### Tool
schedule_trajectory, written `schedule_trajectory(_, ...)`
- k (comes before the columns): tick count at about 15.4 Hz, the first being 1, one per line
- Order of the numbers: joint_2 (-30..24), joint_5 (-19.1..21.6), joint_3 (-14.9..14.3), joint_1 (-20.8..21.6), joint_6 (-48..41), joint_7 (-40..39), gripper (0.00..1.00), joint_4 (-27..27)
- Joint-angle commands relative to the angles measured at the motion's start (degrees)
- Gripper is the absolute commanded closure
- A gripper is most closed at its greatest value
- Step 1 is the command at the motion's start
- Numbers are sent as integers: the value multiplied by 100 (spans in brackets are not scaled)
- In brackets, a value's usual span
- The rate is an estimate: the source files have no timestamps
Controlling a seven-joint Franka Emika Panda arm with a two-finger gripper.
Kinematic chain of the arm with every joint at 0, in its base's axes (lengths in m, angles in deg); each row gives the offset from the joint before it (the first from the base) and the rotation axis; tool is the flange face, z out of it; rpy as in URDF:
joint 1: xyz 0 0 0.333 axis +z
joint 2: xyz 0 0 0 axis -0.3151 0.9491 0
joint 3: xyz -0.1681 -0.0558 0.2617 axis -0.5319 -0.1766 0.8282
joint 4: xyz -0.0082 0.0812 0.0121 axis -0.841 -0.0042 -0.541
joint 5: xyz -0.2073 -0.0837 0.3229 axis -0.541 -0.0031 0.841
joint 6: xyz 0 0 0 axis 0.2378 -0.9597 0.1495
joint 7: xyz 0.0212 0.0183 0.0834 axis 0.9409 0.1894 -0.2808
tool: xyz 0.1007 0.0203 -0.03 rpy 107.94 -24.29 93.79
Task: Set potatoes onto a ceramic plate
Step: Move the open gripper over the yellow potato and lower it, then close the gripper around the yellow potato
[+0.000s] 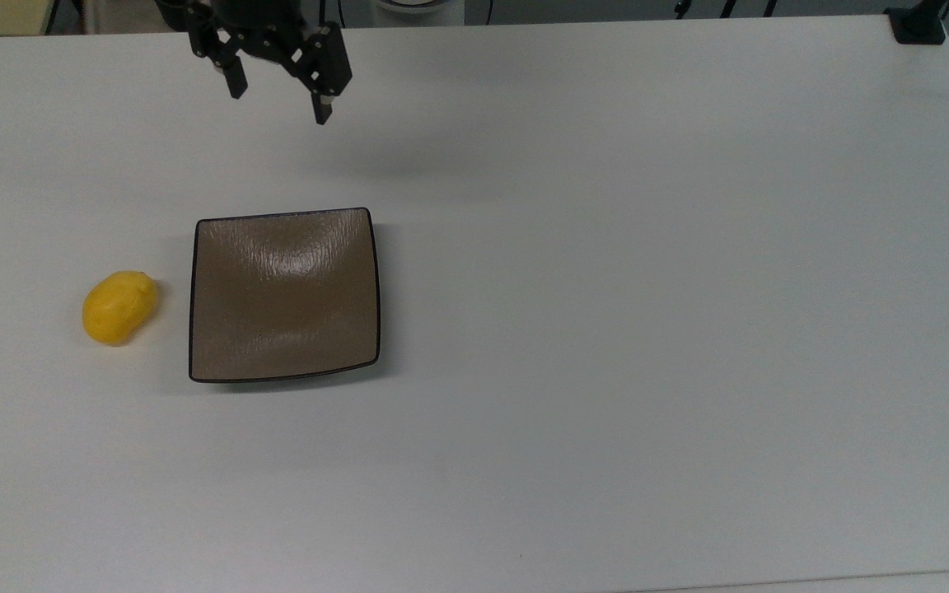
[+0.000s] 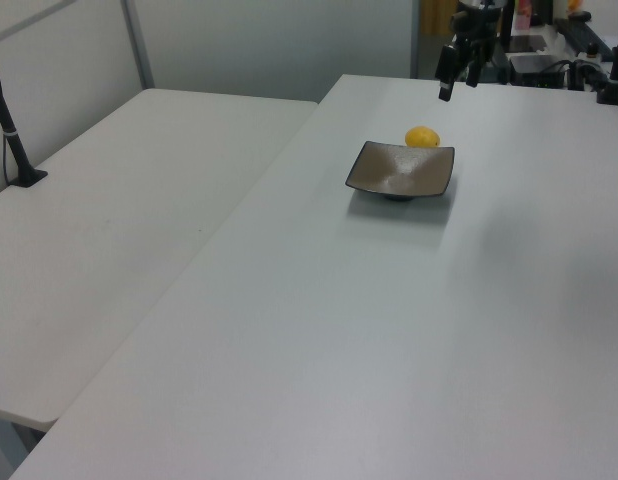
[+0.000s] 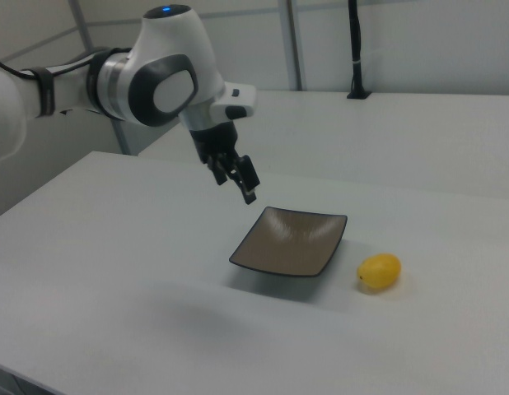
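Gripper: the black two-finger gripper [image 1: 278,103] is held above the white table [image 1: 647,288], fingers spread, nothing gripped.
Potato: the bright yellow egg-shaped potato [image 1: 119,307] lies at the plate's 9 o'clock (top view), just beside its edge.
Plate: the square glossy brown ceramic plate [image 1: 284,294] is bare, with open table all around.

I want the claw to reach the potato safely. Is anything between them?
In the top view, bare white table lies between the open gripper and the potato. The plate sits beside that path, not across it.
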Motion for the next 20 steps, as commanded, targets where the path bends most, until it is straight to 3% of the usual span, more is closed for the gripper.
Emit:
schedule_trajectory(1,150,106,6,-183,654,480,0,60)
schedule_trajectory(6,370,54,-81,-324,1384,1034,0,43)
schedule_trajectory(10,1071,45,-257,-613,2236,1105,0,-123)
schedule_trajectory(16,2389,-78,-301,-1184,2457,1079,0,-1019)
schedule_trajectory(20,3294,-140,-310,-1326,2650,1079,0,-1792)
